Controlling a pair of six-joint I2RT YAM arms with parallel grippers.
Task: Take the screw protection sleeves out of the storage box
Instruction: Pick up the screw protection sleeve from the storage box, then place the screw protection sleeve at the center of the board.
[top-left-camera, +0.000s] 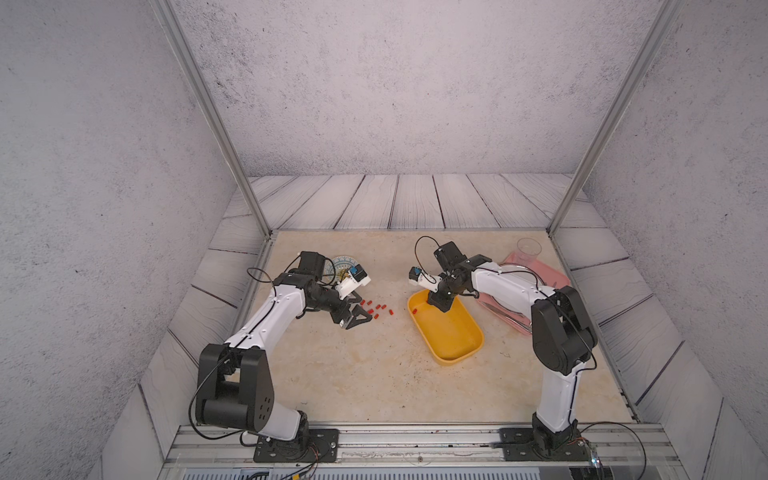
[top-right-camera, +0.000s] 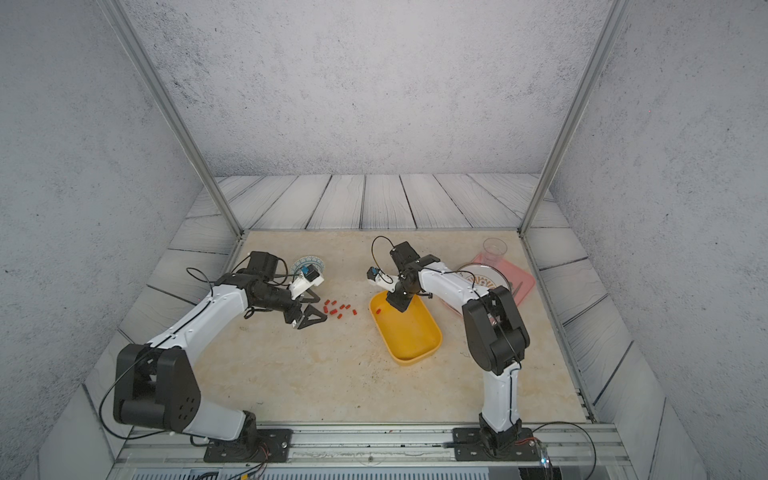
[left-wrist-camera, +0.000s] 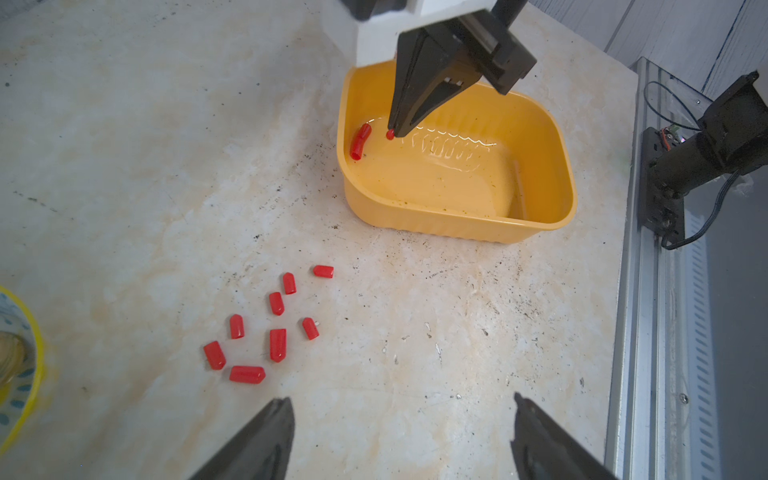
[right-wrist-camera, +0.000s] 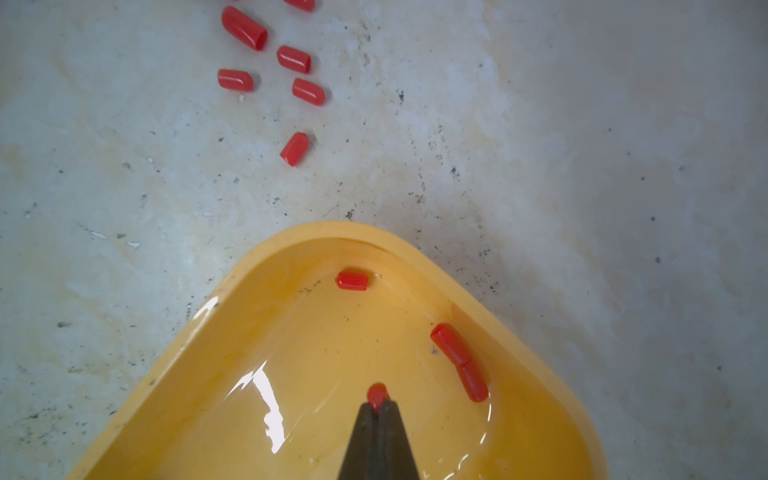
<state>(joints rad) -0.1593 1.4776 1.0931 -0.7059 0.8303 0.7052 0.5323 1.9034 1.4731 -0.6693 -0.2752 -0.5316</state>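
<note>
Inside the storage box, the right gripper pinches one screw protection sleeve between its fingers; eight more sleeves lie on the bench beside the box.

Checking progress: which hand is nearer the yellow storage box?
Right. The right hand: inside the storage box, shut on a sleeve; left hand: outside, by the tabletop sleeves.

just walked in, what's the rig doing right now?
The right gripper is down inside the yellow storage box, shut on one red screw protection sleeve. Three more loose sleeves lie in the box near its walls. A cluster of sleeves already lies out on the table beside the box. The left gripper is open and empty, next to that cluster.
</note>
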